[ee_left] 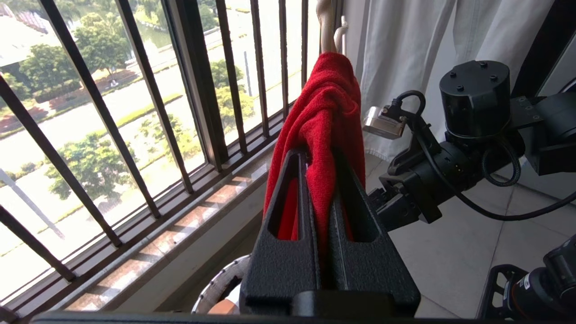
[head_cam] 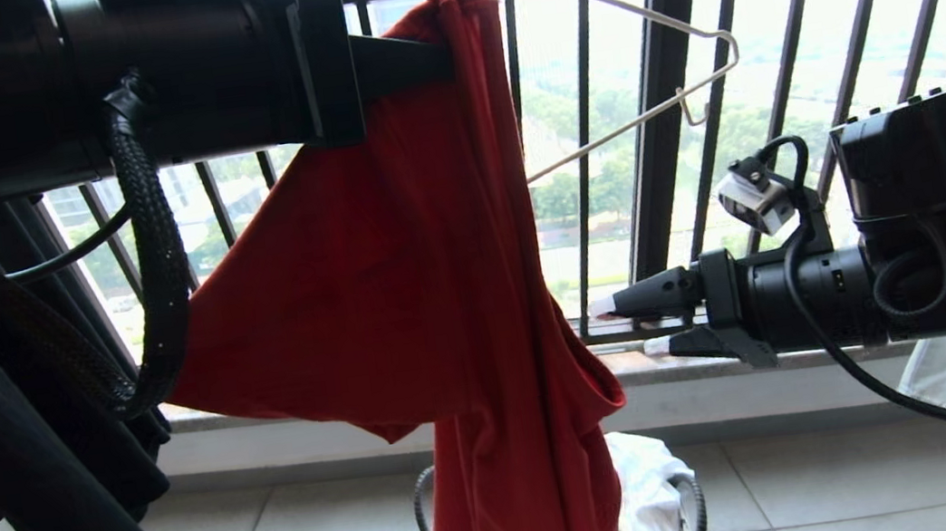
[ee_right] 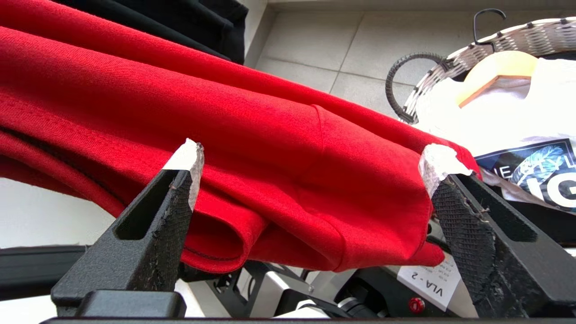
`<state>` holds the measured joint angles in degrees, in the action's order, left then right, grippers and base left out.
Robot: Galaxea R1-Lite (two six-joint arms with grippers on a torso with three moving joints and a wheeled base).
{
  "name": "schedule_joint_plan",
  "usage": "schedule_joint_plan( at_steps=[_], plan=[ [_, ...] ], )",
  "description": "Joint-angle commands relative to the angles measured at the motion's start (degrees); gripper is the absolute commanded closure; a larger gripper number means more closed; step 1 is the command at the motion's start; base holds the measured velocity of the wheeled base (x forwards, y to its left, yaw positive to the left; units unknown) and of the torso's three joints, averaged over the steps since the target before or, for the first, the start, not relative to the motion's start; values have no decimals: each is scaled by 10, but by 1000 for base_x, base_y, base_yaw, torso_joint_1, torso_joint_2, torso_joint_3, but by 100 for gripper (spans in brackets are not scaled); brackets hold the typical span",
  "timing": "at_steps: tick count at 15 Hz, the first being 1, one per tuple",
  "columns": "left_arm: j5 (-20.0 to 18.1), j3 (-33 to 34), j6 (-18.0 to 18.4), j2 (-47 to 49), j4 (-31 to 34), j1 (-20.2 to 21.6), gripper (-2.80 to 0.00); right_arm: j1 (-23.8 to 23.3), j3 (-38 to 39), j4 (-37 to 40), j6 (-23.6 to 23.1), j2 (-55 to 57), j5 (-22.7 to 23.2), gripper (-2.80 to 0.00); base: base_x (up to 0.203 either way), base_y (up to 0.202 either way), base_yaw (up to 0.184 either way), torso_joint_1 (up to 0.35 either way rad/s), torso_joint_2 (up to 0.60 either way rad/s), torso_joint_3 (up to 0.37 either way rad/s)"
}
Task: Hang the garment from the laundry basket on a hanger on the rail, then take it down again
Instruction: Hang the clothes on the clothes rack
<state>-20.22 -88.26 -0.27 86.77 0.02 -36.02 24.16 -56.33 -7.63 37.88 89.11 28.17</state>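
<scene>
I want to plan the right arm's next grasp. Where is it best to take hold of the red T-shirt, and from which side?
Probably the loose sleeve fold of the red T-shirt, from the right gripper's side, level. That fold hangs just beyond its open jaws, while the left gripper pinches the bunched top beside the hanger.

hanger hook cropped, garment print hidden

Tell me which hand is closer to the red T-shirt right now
Left. The left hand is shut on the red T-shirt up near the hanger; the right hand is open beside its lower part, not gripping.
</scene>
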Motion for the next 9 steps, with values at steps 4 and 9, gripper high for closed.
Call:
schedule_joint_plan(
  at_steps=[4,9],
  plan=[
    [1,-2,0,4,1,2,0,1,5,2,-18,-15,2,-280,0,0,0,0,0,0],
    [1,-8,0,9,1,3,0,6,17,4,-42,-29,11,-280,0,0,0,0,0,0]
  ],
)
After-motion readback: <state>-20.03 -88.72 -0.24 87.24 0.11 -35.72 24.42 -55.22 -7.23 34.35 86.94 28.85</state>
